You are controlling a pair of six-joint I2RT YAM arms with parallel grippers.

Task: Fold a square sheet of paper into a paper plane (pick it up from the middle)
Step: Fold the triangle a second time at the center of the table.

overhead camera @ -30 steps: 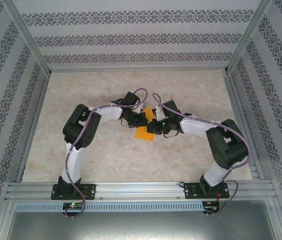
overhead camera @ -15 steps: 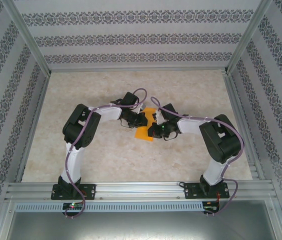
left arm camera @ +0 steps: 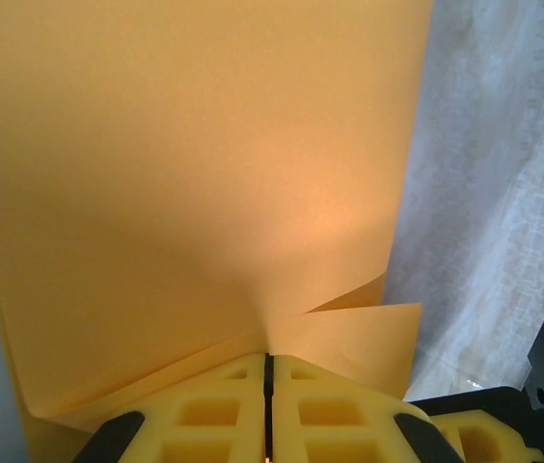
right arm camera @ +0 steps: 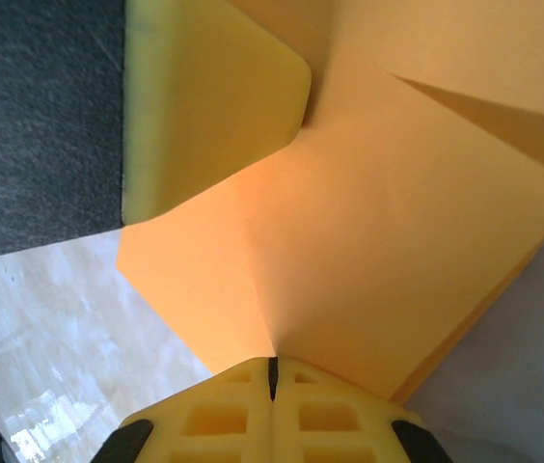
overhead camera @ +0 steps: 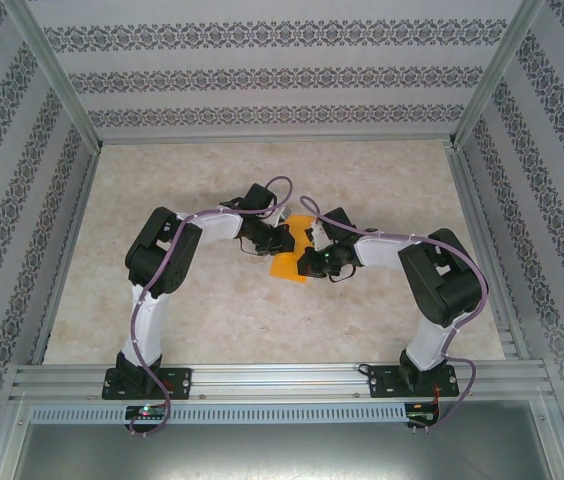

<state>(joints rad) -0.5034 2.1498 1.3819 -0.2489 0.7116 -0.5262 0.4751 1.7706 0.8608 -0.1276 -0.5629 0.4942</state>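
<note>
Bearing surface: the pale marbled table (overhead camera: 162, 300) carried the work, with both arms bent inward to meet near its middle
Sheet: the square sheet of paper (overhead camera: 290, 262), bright orange and unmarked, sat between the two wrists near the table's centre; it was partly folded, and the wrist views showed straight creases and one flap overlapping another
Left gripper (left arm camera: 267, 371): the yellow jaws were slightly open, at the sheet's edge where the layers puckered
Right gripper (right arm camera: 272, 376): the jaws were closed, pinching the sheet where a crease ran up from the fingertips
</note>
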